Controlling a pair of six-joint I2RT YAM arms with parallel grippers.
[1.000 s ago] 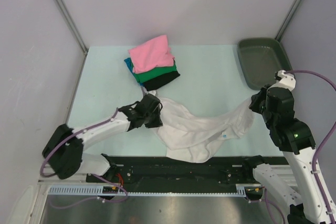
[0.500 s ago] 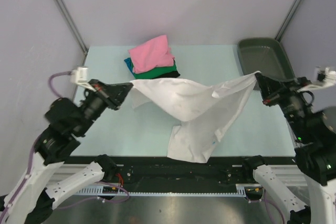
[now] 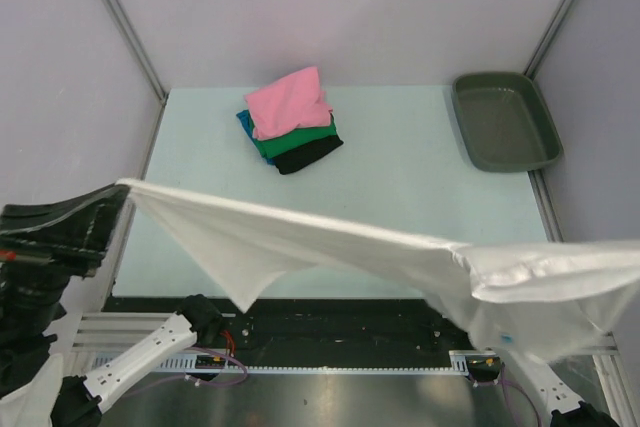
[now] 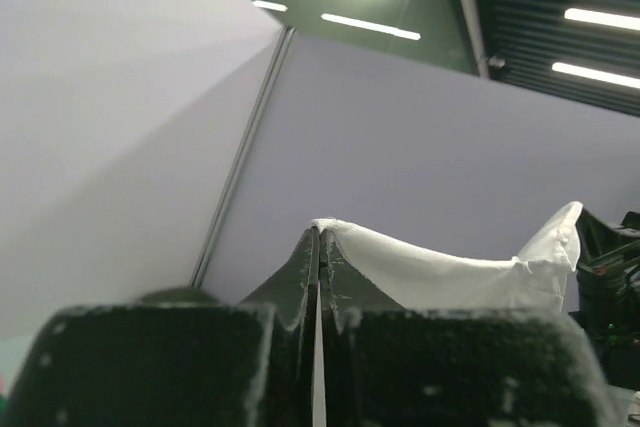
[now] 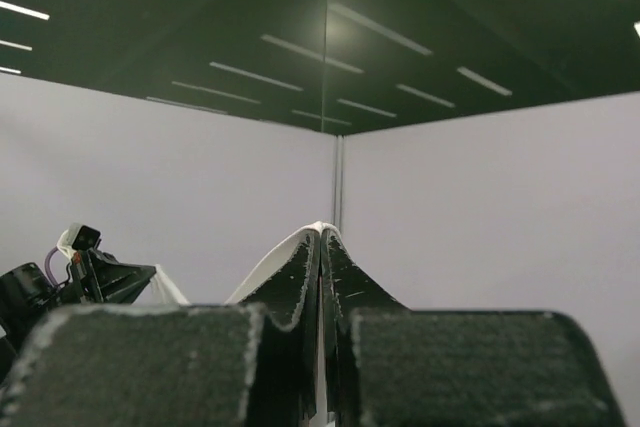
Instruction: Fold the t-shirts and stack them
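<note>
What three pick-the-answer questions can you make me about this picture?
1. Where is the dark grey-green plastic tray? A far right corner; B near left corner; C in the middle.
2. Which colour tops the pile of folded t-shirts? A black; B white; C pink.
3. The large white cloth t-shirt is: A folded flat; B stretched in the air; C in the tray.
Answers: A, it sits far right; C, the pink t-shirt lies uppermost; B, the left gripper and right gripper hold it up.
</note>
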